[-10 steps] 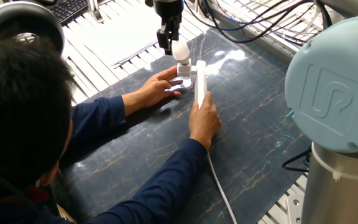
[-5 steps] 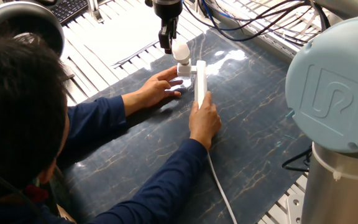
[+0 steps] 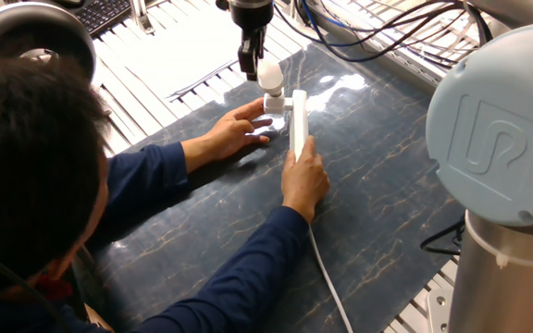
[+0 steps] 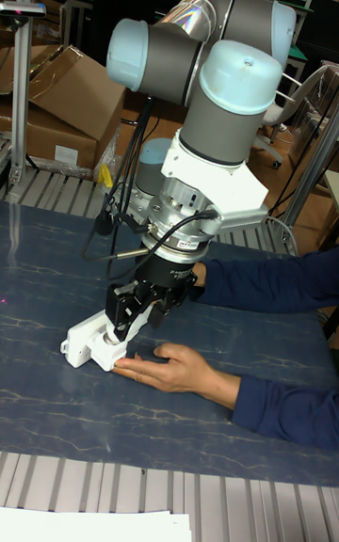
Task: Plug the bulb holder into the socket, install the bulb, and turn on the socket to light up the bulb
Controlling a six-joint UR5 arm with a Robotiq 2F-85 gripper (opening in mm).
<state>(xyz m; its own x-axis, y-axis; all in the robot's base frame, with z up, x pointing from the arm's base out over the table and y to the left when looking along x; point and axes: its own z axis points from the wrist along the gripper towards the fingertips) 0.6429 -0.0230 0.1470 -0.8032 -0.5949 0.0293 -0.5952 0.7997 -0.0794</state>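
Note:
The socket (image 3: pixel 298 125) is a long white strip standing on its edge, and a person's right hand holds it. The small white bulb holder (image 3: pixel 274 102) is plugged into its left face. The white bulb (image 3: pixel 268 74) sits in the holder with its dome up. My gripper (image 3: pixel 248 67) comes down from above, with its dark fingertips against the bulb's far left side. I cannot make out how the jaws stand. In the tall fixed view my gripper (image 4: pixel 127 321) tilts down onto the end of the socket (image 4: pixel 85 342) and hides part of the bulb.
The person's left hand (image 3: pixel 234 129) is on its side, fingertips against the holder, and the right hand (image 3: pixel 305 180) grips the strip. The white cord (image 3: pixel 327 277) runs toward the front edge. The arm's base (image 3: pixel 498 166) fills the right side. Cables hang at the back.
My gripper has barely moved. The bulb, holder, socket and both hands have stayed in place.

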